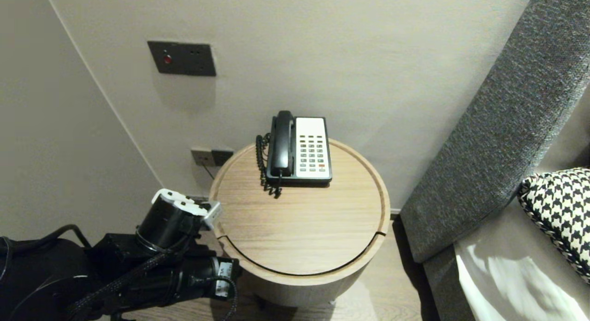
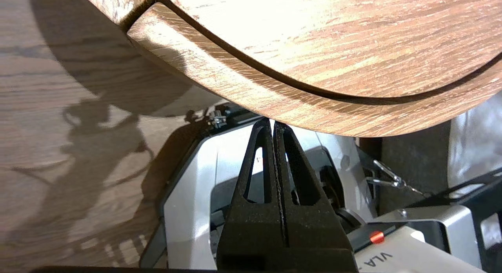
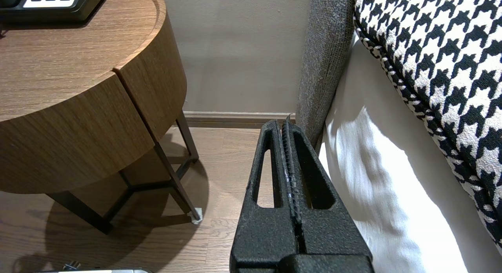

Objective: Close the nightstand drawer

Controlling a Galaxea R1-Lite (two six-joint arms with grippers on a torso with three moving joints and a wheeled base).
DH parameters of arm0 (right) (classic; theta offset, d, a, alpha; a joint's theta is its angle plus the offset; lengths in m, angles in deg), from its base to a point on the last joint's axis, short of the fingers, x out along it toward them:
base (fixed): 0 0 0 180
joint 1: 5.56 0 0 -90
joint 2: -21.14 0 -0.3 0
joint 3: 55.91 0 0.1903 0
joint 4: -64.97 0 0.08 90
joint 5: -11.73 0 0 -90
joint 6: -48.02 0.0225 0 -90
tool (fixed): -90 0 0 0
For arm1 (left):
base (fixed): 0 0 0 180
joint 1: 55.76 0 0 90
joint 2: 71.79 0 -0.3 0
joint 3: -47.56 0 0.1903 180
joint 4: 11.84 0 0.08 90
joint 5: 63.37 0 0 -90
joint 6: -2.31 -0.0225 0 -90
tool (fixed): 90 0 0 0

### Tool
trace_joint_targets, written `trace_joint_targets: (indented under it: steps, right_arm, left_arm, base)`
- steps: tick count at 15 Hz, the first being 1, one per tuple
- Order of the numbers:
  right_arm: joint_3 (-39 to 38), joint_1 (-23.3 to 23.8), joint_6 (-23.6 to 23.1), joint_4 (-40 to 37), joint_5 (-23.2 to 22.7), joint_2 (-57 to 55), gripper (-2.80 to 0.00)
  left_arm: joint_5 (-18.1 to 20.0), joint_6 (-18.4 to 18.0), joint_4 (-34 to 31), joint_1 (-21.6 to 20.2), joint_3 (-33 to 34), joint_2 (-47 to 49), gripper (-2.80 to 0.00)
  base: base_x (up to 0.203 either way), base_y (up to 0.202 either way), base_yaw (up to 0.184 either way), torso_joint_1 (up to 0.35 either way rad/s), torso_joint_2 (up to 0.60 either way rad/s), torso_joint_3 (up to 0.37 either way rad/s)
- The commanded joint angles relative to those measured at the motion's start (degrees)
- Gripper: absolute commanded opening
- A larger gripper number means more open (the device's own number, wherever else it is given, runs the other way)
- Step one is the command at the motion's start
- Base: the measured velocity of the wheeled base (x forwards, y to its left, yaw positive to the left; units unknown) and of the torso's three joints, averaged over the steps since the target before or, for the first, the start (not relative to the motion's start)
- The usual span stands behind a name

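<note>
The left gripper (image 2: pixel 273 126) is fully closed, its 2 black fingers pressed flat together with nothing between them. Its tips sit just under the front rim of the round wooden table (image 1: pixel 299 233), close to it but, as far as the wrist view lets one judge, not touching. That part of the rim belongs to a curved drawer front (image 2: pixel 251 93), set off from the tabletop by a thin dark seam. The left arm (image 1: pixel 161 228) comes in low at the table's left side, so the head view shows its wrist housing but not the fingers. The table stands against the wall, between the room's corner and a grey upholstered panel (image 1: pixel 498 127). A black and white telephone (image 1: pixel 312 148) sits at the back of the top, probably so that its lead reaches the wall socket (image 1: pixel 212 157) just behind. Its handset (image 1: pixel 282 143) lies in the cradle with the coiled cord (image 1: pixel 262 166) alongside. The right gripper (image 3: pixel 283 126) is parked low, likewise closed on nothing, above the floor between table and panel, near a houndstooth cushion (image 3: pixel 439 61).
</note>
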Motion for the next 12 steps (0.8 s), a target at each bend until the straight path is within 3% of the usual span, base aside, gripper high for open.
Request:
trace_joint_targets:
  steps: [1, 9, 12]
  right_arm:
    - [-2.3, 0.0, 0.0, 0.0, 0.0, 0.0, -2.80]
    - [-2.3, 0.0, 0.0, 0.1, 0.0, 0.0, -2.80]
    - [-2.3, 0.0, 0.0, 0.1, 0.0, 0.0, -2.80]
  left_arm:
    - [-0.1, 0.2, 0.5, 0.0, 0.4, -0.5, -2.80]
    - [0.7, -0.2, 0.4, 0.6, 8.5, -6.3, -2.80]
    - [-0.4, -0.8, 0.6, -3.3, 12.5, -10.6, -2.80]
  base:
    - [0.000, 0.000, 0.000, 0.000, 0.00, 0.000]
    - [0.000, 0.000, 0.000, 0.000, 0.00, 0.000]
    - [0.000, 0.000, 0.000, 0.000, 0.00, 0.000]
